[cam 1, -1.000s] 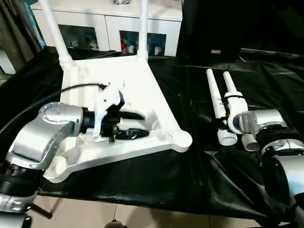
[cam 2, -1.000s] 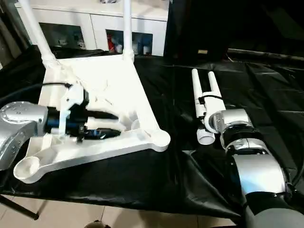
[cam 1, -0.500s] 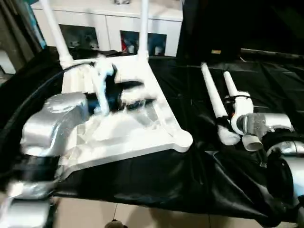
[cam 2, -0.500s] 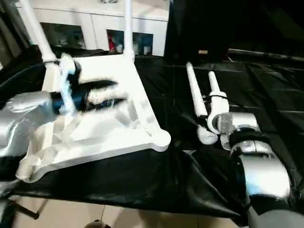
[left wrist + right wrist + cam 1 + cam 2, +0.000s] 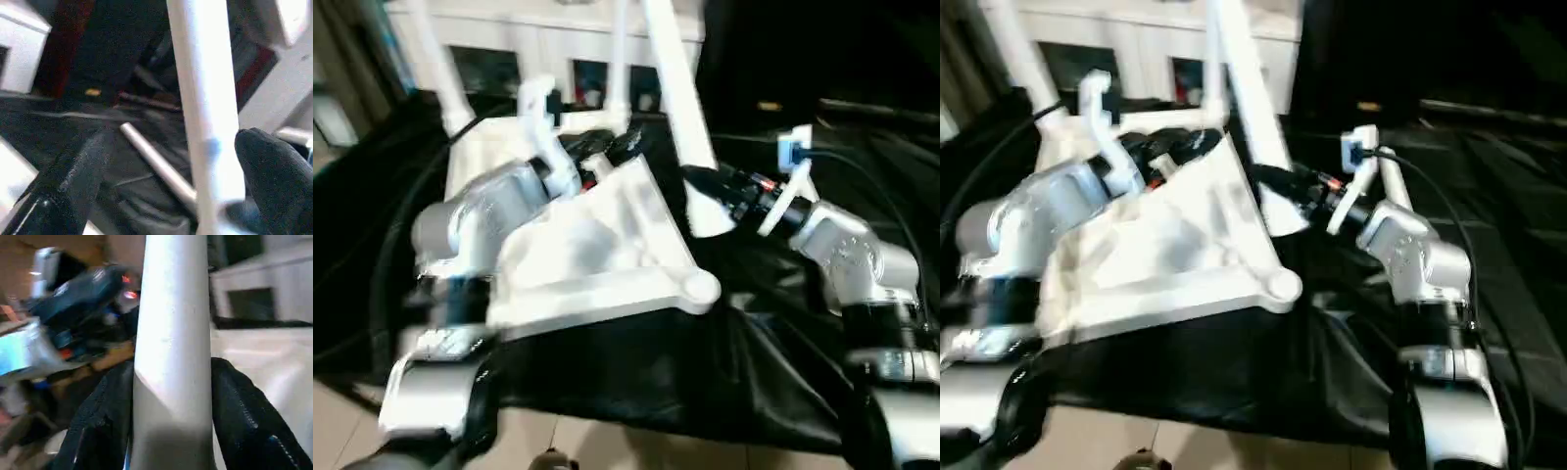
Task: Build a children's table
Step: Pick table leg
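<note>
White tabletop [image 5: 597, 245] lies underside up on the black-draped work surface [image 5: 636, 382], tilted, its near rounded corner socket [image 5: 698, 287] toward the front edge. Two legs [image 5: 438, 64] already stand in the far sockets, rising past the top of the head views. A third leg [image 5: 677, 93] is off the surface — held steeply tilted over the tabletop's right edge, its wide end low beside that edge.

Right gripper [image 5: 171, 382] is clenched on this leg: in its wrist view both black fingers [image 5: 239, 406] press against the tube's two sides. In the head views the right gripper [image 5: 710, 186] meets the leg near its lower end.

Left gripper [image 5: 607, 147] hangs over the far part of the tabletop, close to the lifted leg. In the left wrist view its fingers [image 5: 73, 171] are spread apart, with the lifted leg between them; contact with the tube cannot be told. A fourth leg [image 5: 156, 164] lies on the black cloth beyond.

White cabinet [image 5: 558, 54] with glass doors stands behind the surface.
</note>
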Motion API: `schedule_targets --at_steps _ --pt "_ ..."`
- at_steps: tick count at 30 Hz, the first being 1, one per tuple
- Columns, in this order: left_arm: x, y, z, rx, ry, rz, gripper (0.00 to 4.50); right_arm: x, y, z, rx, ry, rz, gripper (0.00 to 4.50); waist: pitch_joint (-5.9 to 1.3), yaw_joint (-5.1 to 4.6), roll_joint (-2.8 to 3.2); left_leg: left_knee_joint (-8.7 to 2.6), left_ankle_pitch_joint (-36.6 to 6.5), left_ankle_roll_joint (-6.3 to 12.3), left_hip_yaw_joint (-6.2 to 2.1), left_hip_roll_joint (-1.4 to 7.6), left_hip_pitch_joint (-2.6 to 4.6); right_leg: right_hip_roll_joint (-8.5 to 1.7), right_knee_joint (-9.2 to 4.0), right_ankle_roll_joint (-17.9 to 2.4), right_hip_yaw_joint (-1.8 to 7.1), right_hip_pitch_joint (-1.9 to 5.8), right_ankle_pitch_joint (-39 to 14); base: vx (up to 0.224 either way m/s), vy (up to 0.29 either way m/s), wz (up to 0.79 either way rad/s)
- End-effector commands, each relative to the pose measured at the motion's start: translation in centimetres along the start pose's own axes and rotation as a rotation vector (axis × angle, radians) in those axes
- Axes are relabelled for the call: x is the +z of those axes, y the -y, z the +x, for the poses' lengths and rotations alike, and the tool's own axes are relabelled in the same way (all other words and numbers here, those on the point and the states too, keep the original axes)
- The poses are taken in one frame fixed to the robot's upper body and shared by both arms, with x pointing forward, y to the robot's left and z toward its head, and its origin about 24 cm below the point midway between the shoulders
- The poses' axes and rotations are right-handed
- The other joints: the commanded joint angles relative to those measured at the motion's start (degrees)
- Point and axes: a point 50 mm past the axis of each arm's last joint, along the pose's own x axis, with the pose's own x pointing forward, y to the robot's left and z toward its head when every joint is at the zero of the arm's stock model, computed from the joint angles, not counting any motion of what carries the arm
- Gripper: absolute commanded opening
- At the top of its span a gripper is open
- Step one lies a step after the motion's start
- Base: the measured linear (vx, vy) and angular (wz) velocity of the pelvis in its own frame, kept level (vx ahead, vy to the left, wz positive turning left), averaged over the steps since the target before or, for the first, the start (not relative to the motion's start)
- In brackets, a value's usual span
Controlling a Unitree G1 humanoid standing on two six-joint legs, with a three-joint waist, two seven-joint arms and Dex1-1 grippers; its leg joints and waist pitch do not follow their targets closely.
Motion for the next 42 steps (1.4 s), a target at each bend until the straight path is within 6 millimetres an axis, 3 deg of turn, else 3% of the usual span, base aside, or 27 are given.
schedule_targets --at_steps 1,4,5,9,12,15,36,37,42 --pt "0.1 0.2 0.6 -0.001 0.004 -0.029 4.5 0.3 -1.1 0.3 0.067 0.007 -0.013 1.91 -4.9 -0.14 -0.04 -3.5 -6.7 1.26 -0.24 1.04 0.92 -3.5 -4.14 -12.9 2.4 3.72 -3.4 0.0 0.0 0.0" --pt "0.7 0.6 0.9 -0.032 0.063 -0.091 4.5 -0.5 -1.4 0.7 0.057 -0.048 -0.033 1.91 -4.88 -0.21 -0.12 -3.56 -7.5 0.09 -0.28 0.86 0.78 -3.67 -4.53 -11.5 2.36 3.79 -5.9 0.0 0.0 0.0" --pt "0.9 0.9 0.8 -0.048 0.079 -0.105 4.5 -0.8 -1.3 0.9 0.037 -0.065 -0.041 1.91 -4.78 -0.39 -0.55 -3.66 -7.8 -0.04 -0.27 0.84 0.7 -3.7 -4.66 -11.0 2.37 3.8 -7.2 0.0 0.0 0.0" --pt "0.9 1.1 0.4 -0.064 0.077 -0.116 4.5 -1.0 -1.3 1.1 0.025 -0.079 -0.052 1.91 -4.74 -0.47 -0.83 -3.73 -7.6 -0.3 -0.24 0.93 0.75 -3.72 -4.79 -9.6 2.47 3.59 -9.3 0.0 0.0 0.0" --pt "0.8 1.0 0.2 -0.059 0.077 -0.124 4.14 -0.9 -1.4 1.1 0.023 -0.08 -0.054 1.91 -4.82 -0.37 -0.7 -3.71 -6.3 0.06 -0.27 1.0 0.73 -3.64 -4.52 -9.8 2.46 3.5 -7.2 0.0 0.0 0.0" --pt "0.7 1.0 -0.1 -0.052 0.07 -0.116 3.77 -0.9 -1.4 1.1 0.021 -0.083 -0.056 1.91 -4.82 -0.42 -1.0 -3.65 -5.1 0.53 -0.19 0.93 0.63 -3.61 -4.37 -10.0 2.47 3.57 -5.2 0.0 0.0 0.0" --pt "1.0 1.3 -0.5 -0.097 0.081 -0.144 2.04 -1.2 -2.0 1.3 0.038 -0.132 -0.1 1.91 -4.71 -0.48 -0.71 -3.79 -6.5 -0.53 -0.23 0.91 0.69 -3.58 -4.62 -8.9 2.53 3.5 -6.7 0.0 0.0 0.0" --pt "1.1 1.3 -0.5 -0.1 0.081 -0.139 1.97 -1.3 -2.0 1.4 0.04 -0.141 -0.082 2.47 -4.72 -0.47 -0.58 -3.78 -6.5 -0.57 -0.23 0.91 0.73 -3.57 -4.61 -9.0 2.53 3.48 -6.7 0.0 0.0 0.0" --pt "1.3 1.3 -0.6 -0.102 0.058 -0.08 1.83 -1.5 -2.1 1.5 0.052 -0.184 -0.066 2.94 -4.72 -0.5 -0.38 -3.89 -7.0 -0.8 -0.32 0.94 0.79 -3.54 -4.64 -8.8 2.55 3.48 -7.0 0.0 0.0 0.0"
